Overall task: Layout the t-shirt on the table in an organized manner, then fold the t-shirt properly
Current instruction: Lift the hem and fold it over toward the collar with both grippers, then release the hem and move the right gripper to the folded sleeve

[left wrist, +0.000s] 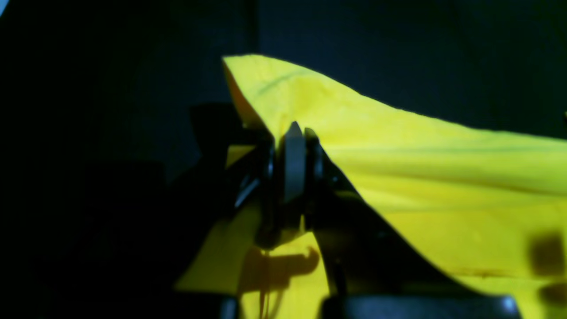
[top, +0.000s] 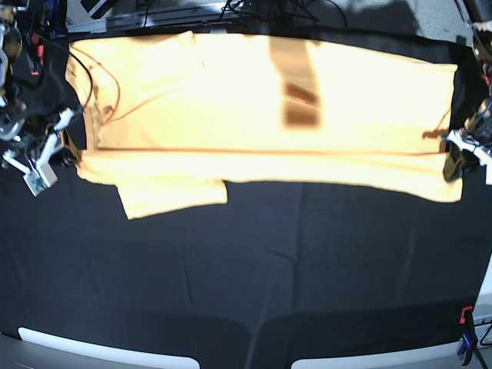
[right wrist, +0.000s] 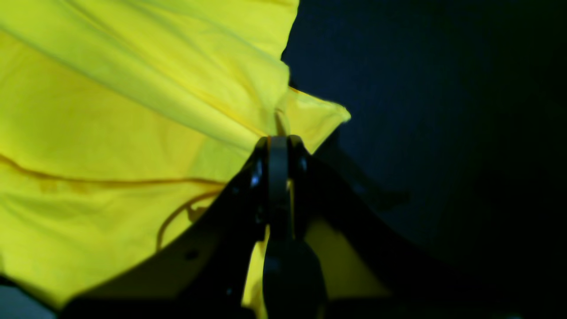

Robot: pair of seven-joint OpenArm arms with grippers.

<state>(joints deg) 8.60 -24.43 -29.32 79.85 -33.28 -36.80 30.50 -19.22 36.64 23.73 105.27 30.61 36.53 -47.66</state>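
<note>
The pale yellow-orange t-shirt (top: 254, 100) lies stretched across the far half of the black table (top: 246, 269), its near long edge doubled over and one sleeve (top: 173, 196) pointing toward the front. My left gripper (top: 452, 160) is at the shirt's right end. In the left wrist view it (left wrist: 294, 128) is shut on a raised corner of the cloth (left wrist: 443, 177). My right gripper (top: 71, 157) is at the shirt's left end. In the right wrist view it (right wrist: 279, 139) is shut on a pinched fold of the shirt (right wrist: 110, 110).
White edge strips (top: 100, 350) run along the table's front rim, with a red clamp (top: 464, 314) at the front right. Cables (top: 254, 11) lie behind the far edge. A dark shadow (top: 298, 92) falls across the middle of the shirt.
</note>
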